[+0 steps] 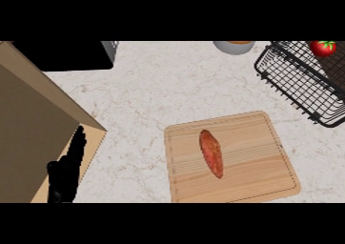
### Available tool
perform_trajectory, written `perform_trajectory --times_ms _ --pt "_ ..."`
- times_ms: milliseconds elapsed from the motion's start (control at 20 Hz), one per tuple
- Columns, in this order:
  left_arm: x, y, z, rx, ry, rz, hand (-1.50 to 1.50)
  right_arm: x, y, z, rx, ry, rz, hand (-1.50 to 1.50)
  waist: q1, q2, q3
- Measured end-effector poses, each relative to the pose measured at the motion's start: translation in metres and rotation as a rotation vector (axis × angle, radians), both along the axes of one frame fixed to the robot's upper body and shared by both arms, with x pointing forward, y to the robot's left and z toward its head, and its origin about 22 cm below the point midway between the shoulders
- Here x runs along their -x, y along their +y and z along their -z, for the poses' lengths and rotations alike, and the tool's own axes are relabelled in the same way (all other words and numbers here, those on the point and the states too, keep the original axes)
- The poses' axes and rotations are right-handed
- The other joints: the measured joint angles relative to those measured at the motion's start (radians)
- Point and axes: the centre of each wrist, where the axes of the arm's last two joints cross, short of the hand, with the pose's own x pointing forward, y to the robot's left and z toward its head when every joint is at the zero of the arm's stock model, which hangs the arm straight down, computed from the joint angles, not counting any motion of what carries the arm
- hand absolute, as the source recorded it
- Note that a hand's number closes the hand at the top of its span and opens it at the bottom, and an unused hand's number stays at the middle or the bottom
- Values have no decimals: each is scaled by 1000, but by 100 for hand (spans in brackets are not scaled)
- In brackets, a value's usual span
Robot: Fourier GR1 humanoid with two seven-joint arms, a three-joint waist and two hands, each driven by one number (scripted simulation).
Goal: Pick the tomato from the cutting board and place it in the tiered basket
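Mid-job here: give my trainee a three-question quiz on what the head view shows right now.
1. True or false: the tomato lies on the cutting board.
2. Multiple choice: which hand shows in view? A) the left hand, open at the lower left; B) the right hand, over the board; C) both hands, by the basket.
3. Fill in: the long reddish item on the board lies ____ of the black wire basket.

Key
1. False: it sits in the basket at the top right.
2. A.
3. Down and left, apart from it.
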Motion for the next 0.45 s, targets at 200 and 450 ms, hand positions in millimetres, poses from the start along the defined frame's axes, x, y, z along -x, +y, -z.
perform_trajectory --times_ms 200,450 --pt "4 1 0 -1 5 -22 0 59 -23 -4 -12 2 7 -150 -20 -3 -1" --pt "5 3 -1 9 9 -35 0 140 -43 -7 -13 15 -31 -150 -31 -3 -1"
